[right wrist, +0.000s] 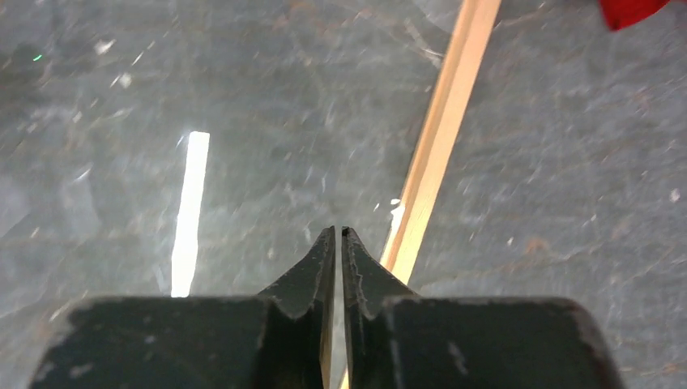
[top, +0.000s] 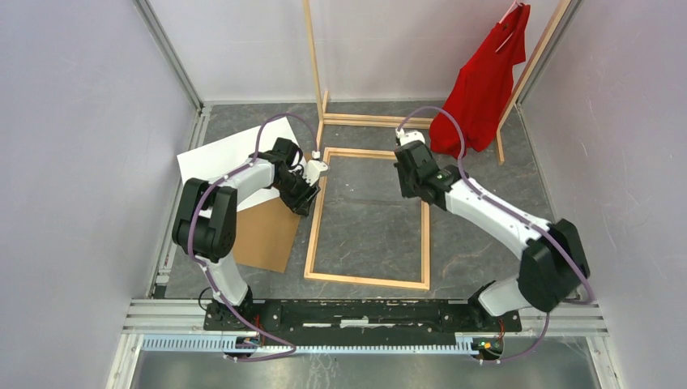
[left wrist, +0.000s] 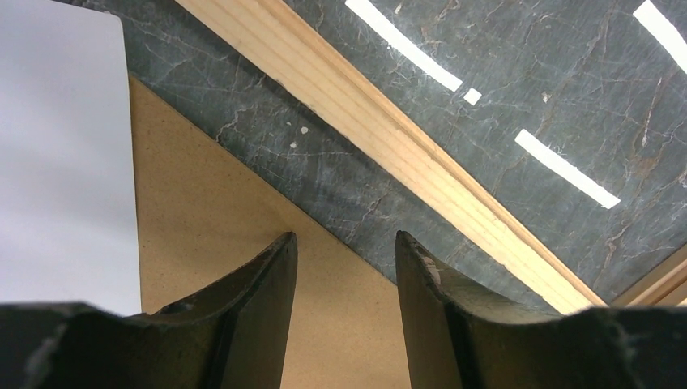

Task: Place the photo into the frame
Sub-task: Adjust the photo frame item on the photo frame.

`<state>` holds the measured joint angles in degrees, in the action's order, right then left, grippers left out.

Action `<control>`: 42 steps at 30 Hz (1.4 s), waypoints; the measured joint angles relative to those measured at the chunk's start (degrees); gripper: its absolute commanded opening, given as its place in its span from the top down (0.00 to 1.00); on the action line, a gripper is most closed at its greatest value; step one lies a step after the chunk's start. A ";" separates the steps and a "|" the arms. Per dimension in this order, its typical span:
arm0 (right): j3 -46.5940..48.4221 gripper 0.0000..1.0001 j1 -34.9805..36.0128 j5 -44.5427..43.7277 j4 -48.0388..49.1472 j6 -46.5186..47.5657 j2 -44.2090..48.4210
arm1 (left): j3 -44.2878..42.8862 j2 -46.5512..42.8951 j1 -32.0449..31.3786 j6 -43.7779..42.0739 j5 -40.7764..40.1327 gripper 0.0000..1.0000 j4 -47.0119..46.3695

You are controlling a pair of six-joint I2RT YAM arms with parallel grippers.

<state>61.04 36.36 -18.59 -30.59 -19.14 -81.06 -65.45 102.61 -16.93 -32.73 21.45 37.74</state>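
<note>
Now eyeing the photo (top: 215,158), left of centre, white side up.
Light, floppy paper; I'd pinch an edge. Left gripper (left wrist: 346,239) half open, empty; right gripper (right wrist: 338,233) nearly shut, empty.

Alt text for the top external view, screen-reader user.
An empty light-wood frame lies flat on a dark table between two robot arms. The left gripper hangs over a brown board beside the photo, white side up; the right gripper is over the frame's far right corner.
</note>
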 measured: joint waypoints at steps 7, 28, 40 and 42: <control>9.20 1.00 -3.69 -6.51 6.62 3.78 -15.72 | -0.70 0.63 0.22 0.00 0.15 0.45 0.83; 13.97 1.00 -12.70 -9.01 11.72 5.70 -31.54 | -2.16 1.81 0.48 -0.02 1.14 0.45 2.36; 13.97 1.00 -13.75 -8.68 12.28 5.66 -32.70 | -3.08 2.62 0.46 -0.02 1.25 0.45 3.10; 13.97 1.00 -13.81 -8.68 12.70 5.68 -32.96 | -3.15 2.67 0.46 0.00 1.22 0.45 3.13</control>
<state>75.00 22.55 -27.27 -17.89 -13.45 -114.02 -68.60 105.27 -16.47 -32.73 22.68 40.86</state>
